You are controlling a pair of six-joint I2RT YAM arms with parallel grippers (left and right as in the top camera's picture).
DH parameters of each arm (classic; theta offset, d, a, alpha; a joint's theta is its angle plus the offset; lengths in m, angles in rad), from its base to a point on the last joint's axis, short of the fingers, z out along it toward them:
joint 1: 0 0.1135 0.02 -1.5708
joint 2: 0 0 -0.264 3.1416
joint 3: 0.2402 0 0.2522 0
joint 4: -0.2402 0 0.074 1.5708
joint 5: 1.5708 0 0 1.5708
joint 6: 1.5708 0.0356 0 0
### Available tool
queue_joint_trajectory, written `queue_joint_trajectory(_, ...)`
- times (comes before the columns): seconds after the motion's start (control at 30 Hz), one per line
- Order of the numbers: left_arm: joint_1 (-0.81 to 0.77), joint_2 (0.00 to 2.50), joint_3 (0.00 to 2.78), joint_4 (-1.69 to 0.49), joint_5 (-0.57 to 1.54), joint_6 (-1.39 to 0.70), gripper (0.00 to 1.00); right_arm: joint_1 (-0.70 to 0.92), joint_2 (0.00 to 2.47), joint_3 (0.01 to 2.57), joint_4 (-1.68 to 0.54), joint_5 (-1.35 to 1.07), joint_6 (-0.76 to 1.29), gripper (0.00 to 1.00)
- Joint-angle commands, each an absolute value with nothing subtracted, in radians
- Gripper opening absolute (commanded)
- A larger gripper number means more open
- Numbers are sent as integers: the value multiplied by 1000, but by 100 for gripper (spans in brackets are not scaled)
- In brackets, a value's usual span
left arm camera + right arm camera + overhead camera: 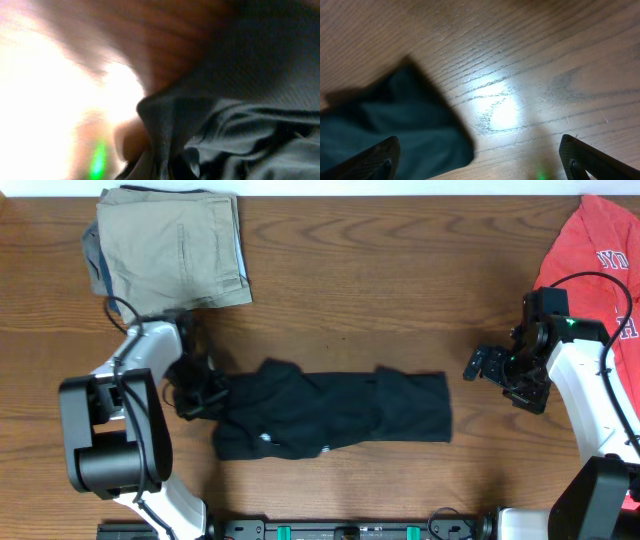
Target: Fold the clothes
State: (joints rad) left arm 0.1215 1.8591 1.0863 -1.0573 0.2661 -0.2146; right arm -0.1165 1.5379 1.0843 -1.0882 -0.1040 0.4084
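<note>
A black garment (330, 415) lies crumpled in a long strip across the middle of the table. My left gripper (200, 395) is at its left end, shut on the black fabric. In the left wrist view the bunched black cloth (235, 125) fills the right and bottom, and the fingers themselves are hidden. My right gripper (490, 365) hovers open just right of the garment, nothing between its fingers (375, 160). Below it shows a corner of the black garment (385, 125). A red tee (590, 250) lies at the far right edge.
Folded khaki trousers (170, 250) sit on another garment at the back left. Bare wooden tabletop (400, 280) lies between the piles. The right arm's base (600, 380) stands beside the red tee.
</note>
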Motion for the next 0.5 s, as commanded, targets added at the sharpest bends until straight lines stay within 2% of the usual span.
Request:
queue_joint_trajectory(0.0,154,1831,1178,-1113,129,-239,6,-118,1535,1092,-1089,-105,395,99)
queue_joint_trajectory(0.47,164,1539,1303,-1281,126,-237,6,-118,1535,1092,-1089,-105,395,99)
